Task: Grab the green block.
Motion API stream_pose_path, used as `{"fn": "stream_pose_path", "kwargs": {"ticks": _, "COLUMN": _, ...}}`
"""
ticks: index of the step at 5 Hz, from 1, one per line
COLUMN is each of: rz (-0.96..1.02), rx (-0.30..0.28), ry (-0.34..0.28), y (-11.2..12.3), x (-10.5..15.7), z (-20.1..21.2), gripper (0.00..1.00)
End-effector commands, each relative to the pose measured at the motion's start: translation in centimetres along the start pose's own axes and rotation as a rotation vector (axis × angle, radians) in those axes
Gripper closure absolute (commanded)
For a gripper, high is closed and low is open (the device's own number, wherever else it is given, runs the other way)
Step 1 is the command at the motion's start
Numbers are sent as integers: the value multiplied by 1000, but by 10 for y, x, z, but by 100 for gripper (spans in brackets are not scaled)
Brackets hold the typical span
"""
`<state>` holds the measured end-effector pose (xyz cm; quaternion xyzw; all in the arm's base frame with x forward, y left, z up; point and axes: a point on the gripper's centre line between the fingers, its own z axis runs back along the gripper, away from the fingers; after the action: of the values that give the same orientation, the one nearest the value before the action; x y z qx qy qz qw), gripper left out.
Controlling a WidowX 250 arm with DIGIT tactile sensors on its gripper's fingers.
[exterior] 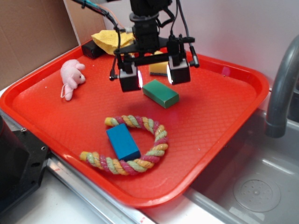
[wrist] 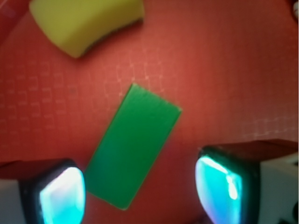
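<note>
Hovering gripper (exterior: 154,76) | green block (exterior: 160,93) below | sponge (exterior: 158,68) behind

Counting what's on the red tray (exterior: 224,154): one green block (exterior: 160,93), one blue block (exterior: 123,142), one rope ring (exterior: 154,151), one pink stuffed toy (exterior: 71,77), one yellow sponge (exterior: 159,68), one yellow cloth (exterior: 108,40), and one gripper (exterior: 154,76) above.
</note>
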<state>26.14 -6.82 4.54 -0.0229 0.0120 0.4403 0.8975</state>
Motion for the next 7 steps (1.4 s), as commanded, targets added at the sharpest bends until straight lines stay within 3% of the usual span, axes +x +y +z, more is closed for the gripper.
{"fn": "stream_pose_path", "kwargs": {"ticks": 1, "rz": 55, "rx": 47, "ry": 34, "y": 9, "x": 14, "z": -18, "gripper": 0}}
{"fn": "stream_pose_path", "kwargs": {"ticks": 2, "rz": 3, "rx": 94, "ry": 56, "y": 4, "x": 22, "z": -32, "gripper": 0}}
{"fn": "stream_pose_path", "kwargs": {"ticks": 3, "rz": -46, "rx": 105, "ry": 43, "y": -1, "x": 23, "z": -27, "gripper": 100}}
{"fn": "stream_pose_path", "kwargs": {"ticks": 5, "rz": -544, "rx": 90, "ry": -55, "y": -28, "x": 42, "z": 20, "gripper": 100}}
{"fn": "stream_pose_path", "kwargs": {"ticks": 6, "rz": -792, "rx": 14, "ry": -167, "y": -36, "x": 35, "z": 73, "gripper": 100}}
{"fn": "stream_pose_path", "kwargs": {"ticks": 7, "rz": -1039, "rx": -57, "ry": -171, "y": -22, "x": 29, "z": 124, "gripper": 100}}
